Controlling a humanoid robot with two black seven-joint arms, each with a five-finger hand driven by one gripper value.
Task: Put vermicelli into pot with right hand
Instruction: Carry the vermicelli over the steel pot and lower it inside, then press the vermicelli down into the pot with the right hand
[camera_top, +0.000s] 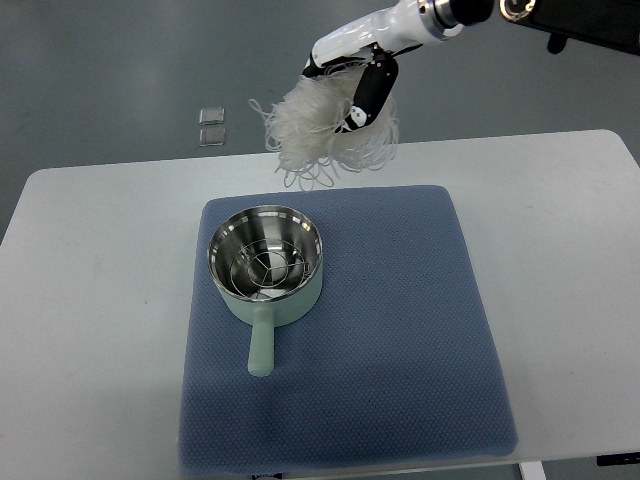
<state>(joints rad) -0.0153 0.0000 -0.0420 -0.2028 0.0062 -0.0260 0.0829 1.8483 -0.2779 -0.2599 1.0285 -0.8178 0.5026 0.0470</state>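
Mint-green pot (266, 270) with steel inner sits on blue mat (400, 330), handle toward the camera, a round wire rack inside. Up and right, right hand (358, 85) is clamped on the vermicelli (320, 135), lifted beyond the mat's far edge. Carry step; next move it over the pot, lower, release.

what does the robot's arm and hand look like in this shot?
Only the right arm shows: glossy white shell with a metallic ring joint and black section near the top edge. The right hand has a white back and black fingers. No visible cables.
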